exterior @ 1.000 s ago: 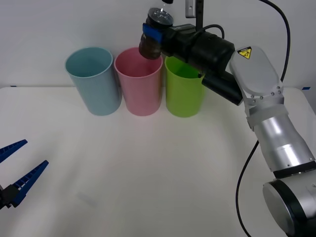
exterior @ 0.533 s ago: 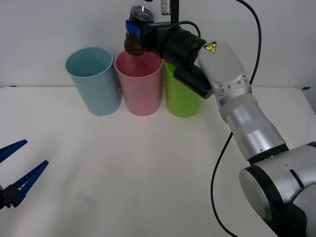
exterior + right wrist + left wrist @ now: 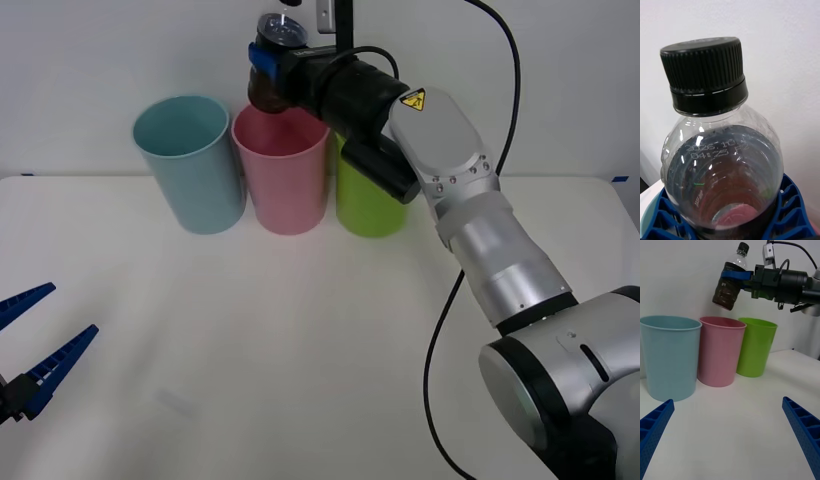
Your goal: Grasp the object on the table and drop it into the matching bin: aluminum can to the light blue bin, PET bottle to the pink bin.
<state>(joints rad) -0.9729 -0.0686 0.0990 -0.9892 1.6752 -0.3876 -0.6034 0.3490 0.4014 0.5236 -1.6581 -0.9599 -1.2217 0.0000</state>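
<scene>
Table (image 3: 300,350): white, flat. Three bins stood in a row at its far edge: light blue bin (image 3: 190,165), pink bin (image 3: 282,170), lime green bin (image 3: 372,195). Right gripper (image 3: 268,62): clamped on the PET bottle (image 3: 275,70), held tilted above the pink bin's rim. Left gripper (image 3: 35,345): fingers apart, well above the table's near left edge.

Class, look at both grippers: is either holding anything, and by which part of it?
The right gripper holds the PET bottle around its upper body, below the black cap, above the pink bin. The left gripper, well above the table, is open and holds nothing.
</scene>
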